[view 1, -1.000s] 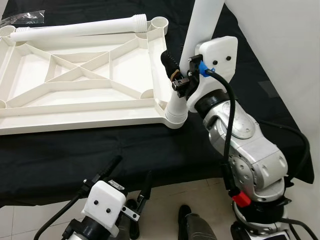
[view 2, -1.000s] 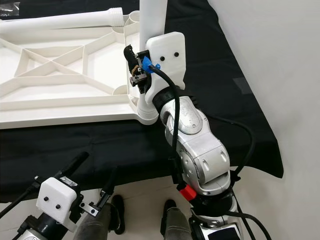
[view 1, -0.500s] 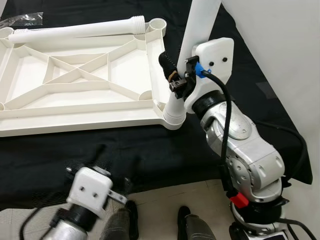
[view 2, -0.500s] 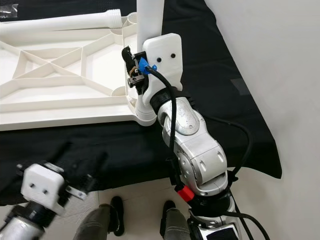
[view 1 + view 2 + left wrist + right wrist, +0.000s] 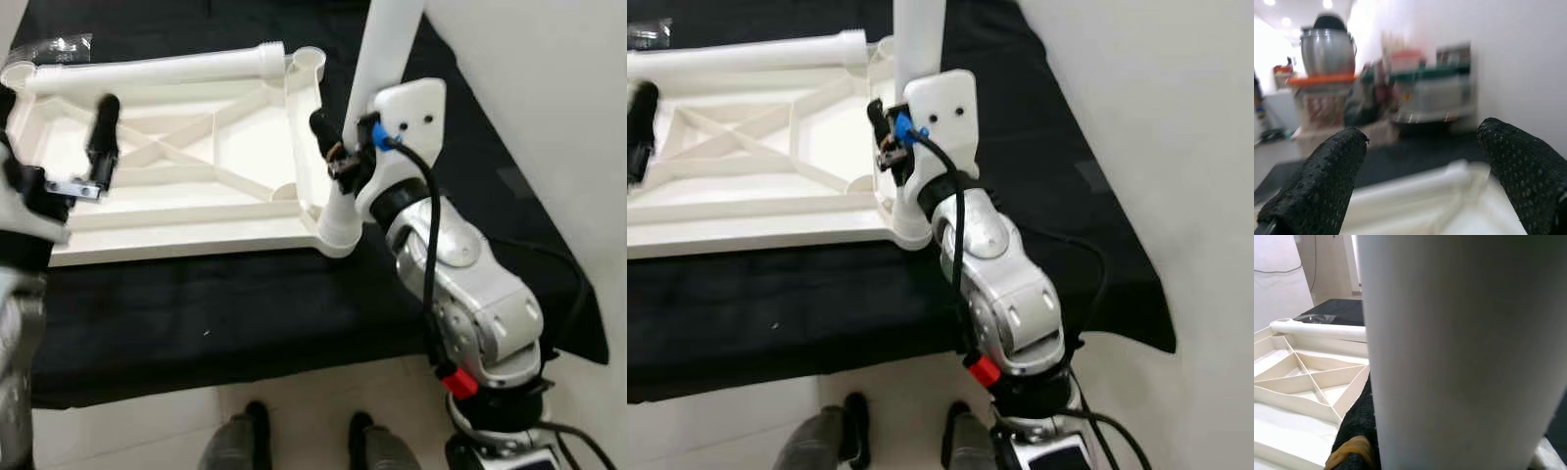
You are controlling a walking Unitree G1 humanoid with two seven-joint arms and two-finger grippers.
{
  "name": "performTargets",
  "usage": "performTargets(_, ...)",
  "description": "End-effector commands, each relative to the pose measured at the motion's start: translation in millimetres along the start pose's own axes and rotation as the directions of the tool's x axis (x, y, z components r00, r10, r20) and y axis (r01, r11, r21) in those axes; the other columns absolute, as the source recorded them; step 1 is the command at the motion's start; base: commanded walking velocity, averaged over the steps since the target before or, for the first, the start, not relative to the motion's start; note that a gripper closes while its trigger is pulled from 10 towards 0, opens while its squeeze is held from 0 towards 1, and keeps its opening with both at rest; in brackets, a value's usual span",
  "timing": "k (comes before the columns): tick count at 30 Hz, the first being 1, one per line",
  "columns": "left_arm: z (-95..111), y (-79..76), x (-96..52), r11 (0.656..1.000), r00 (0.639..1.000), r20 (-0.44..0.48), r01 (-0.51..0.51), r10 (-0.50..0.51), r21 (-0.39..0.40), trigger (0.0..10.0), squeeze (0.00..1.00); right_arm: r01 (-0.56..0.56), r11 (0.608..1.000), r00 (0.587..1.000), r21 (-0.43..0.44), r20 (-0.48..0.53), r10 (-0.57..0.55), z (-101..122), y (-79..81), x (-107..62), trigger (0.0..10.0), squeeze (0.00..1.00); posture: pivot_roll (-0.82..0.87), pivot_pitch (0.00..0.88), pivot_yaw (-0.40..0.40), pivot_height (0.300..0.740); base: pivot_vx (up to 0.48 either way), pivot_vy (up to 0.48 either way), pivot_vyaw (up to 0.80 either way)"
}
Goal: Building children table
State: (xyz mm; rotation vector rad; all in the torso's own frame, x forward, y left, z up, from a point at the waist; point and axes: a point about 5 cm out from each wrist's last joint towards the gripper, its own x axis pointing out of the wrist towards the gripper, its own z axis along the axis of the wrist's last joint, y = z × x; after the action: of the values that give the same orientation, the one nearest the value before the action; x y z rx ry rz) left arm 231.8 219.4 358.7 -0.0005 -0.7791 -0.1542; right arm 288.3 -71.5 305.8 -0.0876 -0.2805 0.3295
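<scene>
white ribbed plastic tabletop [image 5: 176, 186] lies upside down on black cloth [image 5: 245, 304]. smooth round leg [image 5: 377, 88] stands upright in its near-right corner socket, right gripper [image 5: 338, 147] clamped on it. left gripper [image 5: 1420, 161] raised over tabletop's left side, fingers apart. 2nd leg [image 5: 147, 70] lies along far edge.

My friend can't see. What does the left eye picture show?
The right gripper holds a white table leg upright in the corner of a white tabletop lying upside down on black cloth. The left gripper hovers open over the tabletop.
</scene>
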Motion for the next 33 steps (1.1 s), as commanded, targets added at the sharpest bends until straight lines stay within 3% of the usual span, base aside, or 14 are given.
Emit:
performTargets(1, 10, -12.2, 22.2, 0.956, 0.981, 0.056, 0.191, -0.184, -0.222, 10.0, 0.00, 0.045, 0.999, 0.979, -0.016, -0.198, -0.047, -39, -4.9, 1.0, 10.0, 0.00, 0.05, 0.294, -0.023, 0.740, 0.000, 0.000, 0.00)
performTargets(3, 19, -27.7, 48.0, 0.853, 0.928, 0.130, 0.373, -0.350, -0.366, 10.0, 0.00, 0.039, 0.999, 0.980, -0.007, -0.194, -0.040, -38, -2.0, 2.5, 10.0, 0.00, 0.05, 0.291, -0.016, 0.740, 0.000, 0.000, 0.00)
performTargets(4, 19, -27.7, 48.0, 0.853, 0.928, 0.130, 0.373, -0.350, -0.366, 10.0, 0.00, 0.039, 0.999, 0.980, -0.007, -0.194, -0.040, -38, -2.0, 2.5, 10.0, 0.00, 0.05, 0.291, -0.016, 0.740, 0.000, 0.000, 0.00)
performTargets(6, 27, -43.9, 68.8, 0.751, 0.851, 0.185, 0.521, -0.491, -0.405, 10.0, 0.00, 0.033, 0.999, 0.981, 0.000, -0.192, -0.032, -38, 1.2, 3.0, 10.0, 0.00, 0.05, 0.287, -0.015, 0.740, 0.000, 0.000, 0.00)
performTargets(8, 30, -59.6, 82.2, 0.596, 0.747, 0.232, 0.646, -0.623, -0.478, 10.0, 0.00, 0.029, 1.000, 0.981, 0.005, -0.190, -0.027, -38, 3.7, 3.1, 10.0, 0.00, 0.05, 0.280, -0.011, 0.740, 0.000, 0.000, 0.00)
performTargets(9, 30, -59.6, 82.2, 0.596, 0.747, 0.232, 0.646, -0.623, -0.478, 10.0, 0.00, 0.029, 1.000, 0.981, 0.005, -0.190, -0.027, -38, 3.7, 3.1, 10.0, 0.00, 0.05, 0.280, -0.011, 0.740, 0.000, 0.000, 0.00)
performTargets(10, 28, -66.8, 89.5, 0.525, 0.702, 0.243, 0.679, -0.670, -0.513, 10.0, 0.00, 0.028, 1.000, 0.982, 0.008, -0.189, -0.026, -38, 4.3, 3.2, 10.0, 0.00, 0.05, 0.281, -0.006, 0.740, 0.000, 0.000, 0.00)
performTargets(11, 28, -66.8, 89.5, 0.525, 0.702, 0.243, 0.679, -0.670, -0.513, 10.0, 0.00, 0.028, 1.000, 0.982, 0.008, -0.189, -0.026, -38, 4.3, 3.2, 10.0, 0.00, 0.05, 0.281, -0.006, 0.740, 0.000, 0.000, 0.00)
performTargets(12, 23, -77.9, 100.2, 0.458, 0.644, 0.233, 0.711, -0.728, -0.534, 10.0, 0.00, 0.029, 1.000, 0.982, 0.009, -0.187, -0.026, -38, 4.8, 3.5, 10.0, 0.00, 0.05, 0.280, -0.002, 0.740, 0.000, 0.000, 0.00)
performTargets(21, 23, -77.9, 100.2, 0.458, 0.644, 0.233, 0.711, -0.728, -0.534, 10.0, 0.00, 0.029, 1.000, 0.982, 0.009, -0.187, -0.026, -38, 4.8, 3.5, 10.0, 0.00, 0.05, 0.280, -0.002, 0.740, 0.000, 0.000, 0.00)
performTargets(23, 18, -106.9, 123.0, 0.385, 0.543, 0.210, 0.772, -0.813, -0.506, 10.0, 0.00, 0.028, 1.000, 0.983, 0.013, -0.180, -0.025, -36, 6.8, 4.2, 10.0, 0.00, 0.05, 0.281, 0.018, 0.740, 0.000, 0.000, 0.00)
performTargets(24, 18, -106.9, 123.0, 0.385, 0.543, 0.210, 0.772, -0.813, -0.506, 10.0, 0.00, 0.028, 1.000, 0.983, 0.013, -0.180, -0.025, -36, 6.8, 4.2, 10.0, 0.00, 0.05, 0.281, 0.018, 0.740, 0.000, 0.000, 0.00)
performTargets(26, 17, -132.6, 136.6, 0.344, 0.462, 0.173, 0.820, -0.870, -0.458, 10.0, 0.00, 0.026, 1.000, 0.985, 0.016, -0.174, -0.023, -35, 9.1, 4.9, 10.0, 0.00, 0.04, 0.280, 0.020, 0.740, 0.000, 0.000, 0.00)
performTargets(33, 10, -148.4, 140.5, 0.267, 0.359, 0.122, 0.846, -0.925, -0.462, 10.0, 0.00, 0.027, 0.999, 0.986, 0.017, -0.167, -0.024, -34, 9.0, 5.5, 10.0, 0.00, 0.04, 0.278, 0.024, 0.740, 0.000, 0.000, 0.00)
